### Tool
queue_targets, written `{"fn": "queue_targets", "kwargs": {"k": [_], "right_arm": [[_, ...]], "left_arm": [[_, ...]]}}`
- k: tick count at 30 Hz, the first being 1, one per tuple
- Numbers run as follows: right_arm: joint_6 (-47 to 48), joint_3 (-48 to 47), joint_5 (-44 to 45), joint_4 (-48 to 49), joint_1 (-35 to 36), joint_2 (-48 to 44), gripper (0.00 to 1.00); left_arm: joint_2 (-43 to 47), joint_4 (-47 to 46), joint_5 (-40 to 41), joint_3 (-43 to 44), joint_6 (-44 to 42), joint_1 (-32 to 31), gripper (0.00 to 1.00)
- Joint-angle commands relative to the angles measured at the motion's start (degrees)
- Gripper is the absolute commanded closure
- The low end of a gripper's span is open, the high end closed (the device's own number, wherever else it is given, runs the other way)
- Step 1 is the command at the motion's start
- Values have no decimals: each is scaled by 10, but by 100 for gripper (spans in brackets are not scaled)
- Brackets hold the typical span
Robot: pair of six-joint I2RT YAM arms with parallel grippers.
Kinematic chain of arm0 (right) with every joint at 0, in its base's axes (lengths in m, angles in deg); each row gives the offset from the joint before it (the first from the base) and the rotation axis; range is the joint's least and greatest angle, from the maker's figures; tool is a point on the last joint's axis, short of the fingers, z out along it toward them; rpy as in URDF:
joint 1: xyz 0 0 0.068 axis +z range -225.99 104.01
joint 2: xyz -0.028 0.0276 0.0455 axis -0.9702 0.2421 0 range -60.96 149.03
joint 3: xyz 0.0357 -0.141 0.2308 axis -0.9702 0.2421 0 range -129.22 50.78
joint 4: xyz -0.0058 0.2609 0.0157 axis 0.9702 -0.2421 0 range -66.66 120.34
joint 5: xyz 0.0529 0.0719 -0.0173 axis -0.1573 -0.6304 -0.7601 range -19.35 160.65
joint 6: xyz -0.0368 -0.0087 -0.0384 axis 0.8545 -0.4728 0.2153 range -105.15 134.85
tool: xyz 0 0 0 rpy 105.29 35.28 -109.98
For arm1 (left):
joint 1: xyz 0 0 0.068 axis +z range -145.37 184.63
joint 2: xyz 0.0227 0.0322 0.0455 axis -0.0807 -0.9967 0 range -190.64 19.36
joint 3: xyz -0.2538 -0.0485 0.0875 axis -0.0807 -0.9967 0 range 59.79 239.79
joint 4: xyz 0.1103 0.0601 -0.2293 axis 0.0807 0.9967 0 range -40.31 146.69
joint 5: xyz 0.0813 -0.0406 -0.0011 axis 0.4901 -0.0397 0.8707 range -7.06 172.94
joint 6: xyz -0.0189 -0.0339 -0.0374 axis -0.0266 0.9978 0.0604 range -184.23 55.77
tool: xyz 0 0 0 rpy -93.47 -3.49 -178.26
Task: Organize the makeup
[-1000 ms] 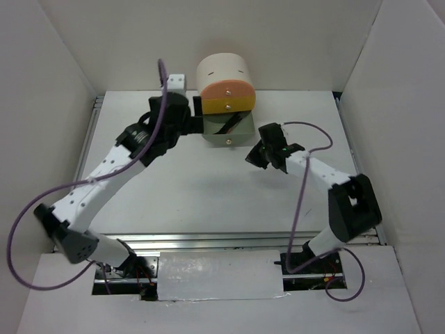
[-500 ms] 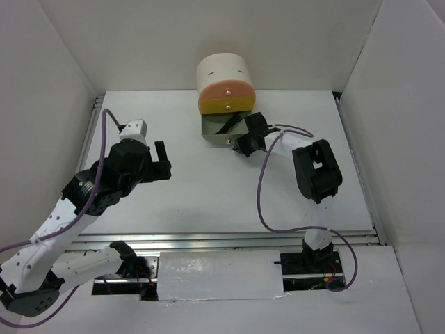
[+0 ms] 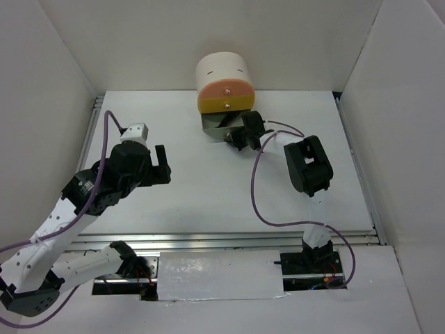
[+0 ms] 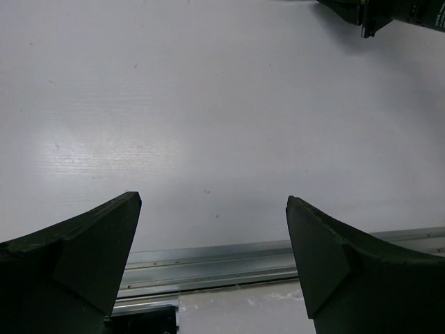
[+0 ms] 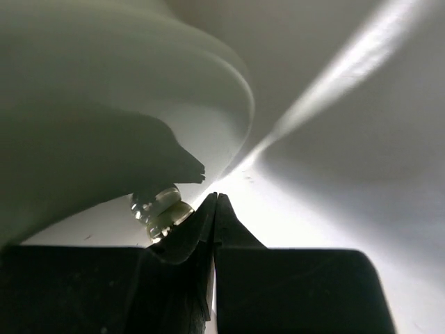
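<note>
Far centre, at organizer (image 3: 222,73): right gripper (image 3: 243,136), jaws pressed together, nosing green drawer (image 3: 214,125) beside knob (image 5: 161,207); off-centre contact risking skewing, jamming. Left gripper (image 3: 162,164) hanging spread wide, empty.

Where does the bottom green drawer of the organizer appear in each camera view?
Top external: the green drawer is at upper centre, sticking out under the yellow front, with the right gripper at its front.
Left wrist: not in it.
Right wrist: its curved front fills the upper left, with its knob beside the shut fingertips.
Shared landmark: the right gripper, close against the drawer in both views.
</note>
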Motion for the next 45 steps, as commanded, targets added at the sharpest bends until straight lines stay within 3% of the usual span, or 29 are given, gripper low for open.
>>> {"fn": "queue_targets", "kwargs": {"k": [1, 38, 45], "right_arm": [[-3, -11, -16, 86, -1, 7, 100], [-65, -198, -2, 165, 7, 139, 100], [-68, -186, 3, 170, 2, 138, 100]], "left_arm": [[-11, -19, -18, 2, -13, 2, 1], [-28, -27, -5, -18, -24, 2, 1], [-31, -37, -3, -26, -24, 2, 1]]}}
